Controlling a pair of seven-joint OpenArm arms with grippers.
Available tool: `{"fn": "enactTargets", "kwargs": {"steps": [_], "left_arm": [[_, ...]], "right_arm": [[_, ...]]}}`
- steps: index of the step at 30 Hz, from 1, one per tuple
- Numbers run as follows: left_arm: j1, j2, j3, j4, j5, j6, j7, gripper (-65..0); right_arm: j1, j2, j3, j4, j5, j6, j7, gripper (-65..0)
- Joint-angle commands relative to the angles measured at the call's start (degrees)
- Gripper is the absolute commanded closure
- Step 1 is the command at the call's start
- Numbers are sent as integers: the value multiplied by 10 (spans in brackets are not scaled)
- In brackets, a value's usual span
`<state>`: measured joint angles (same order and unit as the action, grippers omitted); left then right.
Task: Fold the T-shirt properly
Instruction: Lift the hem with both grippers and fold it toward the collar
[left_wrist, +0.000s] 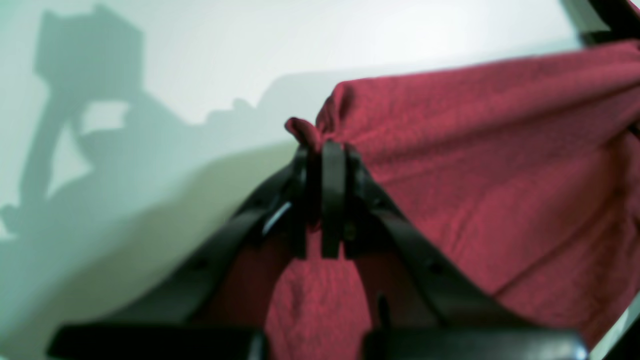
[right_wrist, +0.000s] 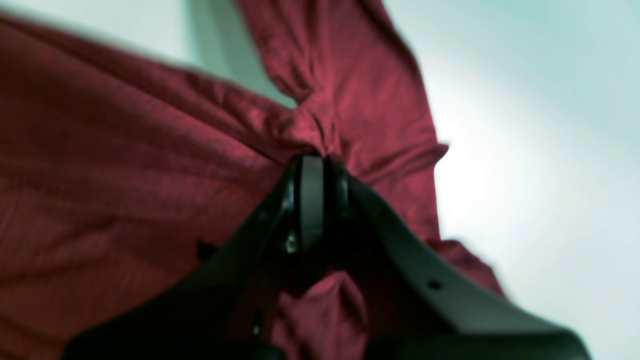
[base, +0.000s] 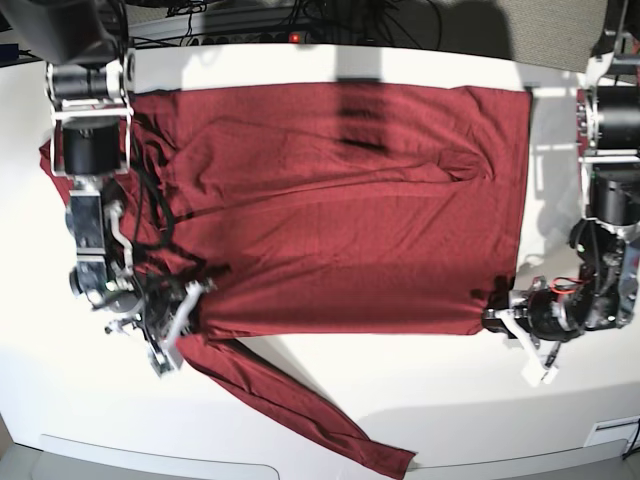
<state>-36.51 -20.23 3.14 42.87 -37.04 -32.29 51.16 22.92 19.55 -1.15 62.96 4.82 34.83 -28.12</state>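
The maroon long-sleeved T-shirt (base: 340, 220) lies spread across the white table, collar end at the view's left, hem at the right. One sleeve (base: 300, 410) trails down toward the front edge. My left gripper (base: 492, 320) is shut on the shirt's lower hem corner; in the left wrist view (left_wrist: 325, 150) a pinch of red cloth (left_wrist: 500, 150) bunches at the closed fingertips. My right gripper (base: 200, 292) is shut on the shirt near the shoulder and sleeve joint; the right wrist view (right_wrist: 315, 162) shows cloth (right_wrist: 125, 175) gathered at its tips, lifted slightly.
The white table (base: 440, 400) runs along the front under the shirt. Cables and a power strip (base: 290, 35) lie along the back edge. Both arm bases (base: 90, 110) stand at the table's left and right sides.
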Motion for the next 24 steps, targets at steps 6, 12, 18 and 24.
{"fn": "enactTargets", "kwargs": {"steps": [6, 12, 18, 24], "left_arm": [[-14, -29, -2, 15, -77, -8, 49, 0], [20, -45, -2, 54, -139, -21, 91, 0], [104, -74, -2, 186, -140, -19, 104, 0], [176, -87, -20, 280, -125, -7, 106, 0]], "right_arm": [[-49, 33, 3, 89, 3, -1, 6, 0], [-98, 40, 4, 164, 4, -2, -14, 0], [-132, 42, 4, 201, 3, -2, -23, 0], [-164, 43, 4, 221, 3, -2, -31, 0]]}}
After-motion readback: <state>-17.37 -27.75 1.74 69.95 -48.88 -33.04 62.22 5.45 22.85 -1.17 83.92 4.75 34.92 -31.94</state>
